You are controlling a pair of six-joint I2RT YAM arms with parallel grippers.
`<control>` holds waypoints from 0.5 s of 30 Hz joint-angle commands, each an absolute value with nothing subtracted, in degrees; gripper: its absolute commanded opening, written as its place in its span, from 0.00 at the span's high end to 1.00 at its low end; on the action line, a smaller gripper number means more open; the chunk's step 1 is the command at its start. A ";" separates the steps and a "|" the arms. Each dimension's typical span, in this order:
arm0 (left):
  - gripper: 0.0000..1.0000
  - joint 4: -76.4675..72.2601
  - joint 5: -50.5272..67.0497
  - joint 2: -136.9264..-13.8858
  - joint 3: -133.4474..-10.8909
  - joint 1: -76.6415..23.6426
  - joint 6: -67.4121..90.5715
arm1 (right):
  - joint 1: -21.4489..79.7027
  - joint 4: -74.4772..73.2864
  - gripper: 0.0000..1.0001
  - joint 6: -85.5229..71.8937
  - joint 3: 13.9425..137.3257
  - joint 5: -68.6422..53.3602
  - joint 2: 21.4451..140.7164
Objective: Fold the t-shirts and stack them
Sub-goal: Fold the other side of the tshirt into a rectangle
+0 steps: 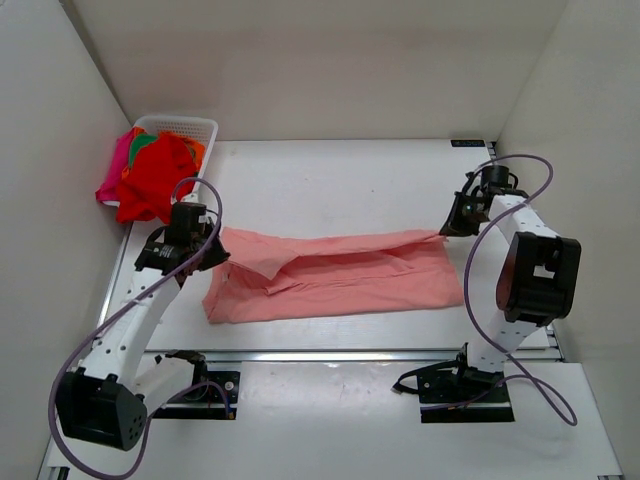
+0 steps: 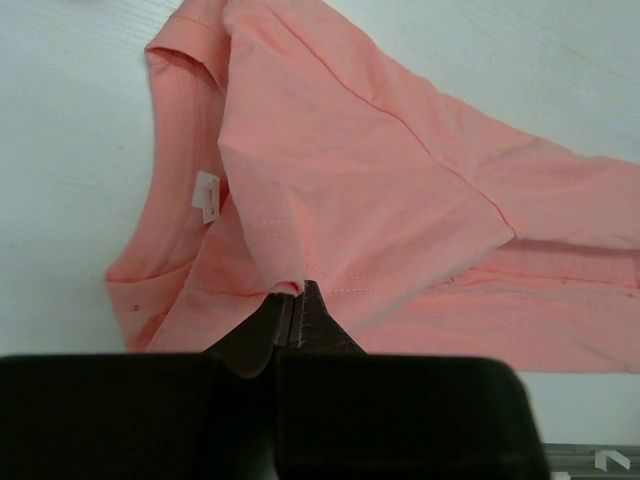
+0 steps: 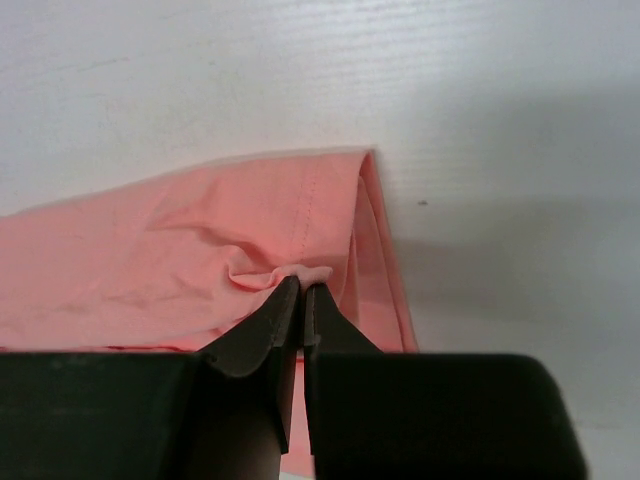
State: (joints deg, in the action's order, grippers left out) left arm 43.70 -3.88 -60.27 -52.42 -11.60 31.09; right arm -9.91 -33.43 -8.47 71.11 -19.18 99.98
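2 end effectors share the salmon-pink shirt [image 1: 340, 275], and both are clamped tight on its cloth. The left end effector [image 1: 218, 252] pinches a fold near the collar end, and the right end effector [image 1: 445, 228] pinches a pucker at the hem corner. The shirt lies partly folded lengthwise across the middle of the desk [image 1: 330, 180], its far edge stretched in a line between the 2 grips.

To fold well, the arms should probably travel together at matched height and pace. The span should be taut so the top layer lands with edges aligned, and release should come only once the cloth rests flat.

The other shirts [image 1: 150, 175] sit heaped in and over the basket [image 1: 190, 125] at the far left corner. Only the top view shows that heap and the whole span. The left wrist view best shows the white neck label [image 2: 207, 195] and the collar [image 2: 180, 120]. Only the right wrist view shows the stitched hem [image 3: 305, 215] layers beside the fingertips.
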 commanded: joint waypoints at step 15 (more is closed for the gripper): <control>1.00 45.79 -2.37 -50.10 -40.87 -12.39 33.31 | -9.67 -28.74 1.00 -7.03 59.25 -18.29 89.04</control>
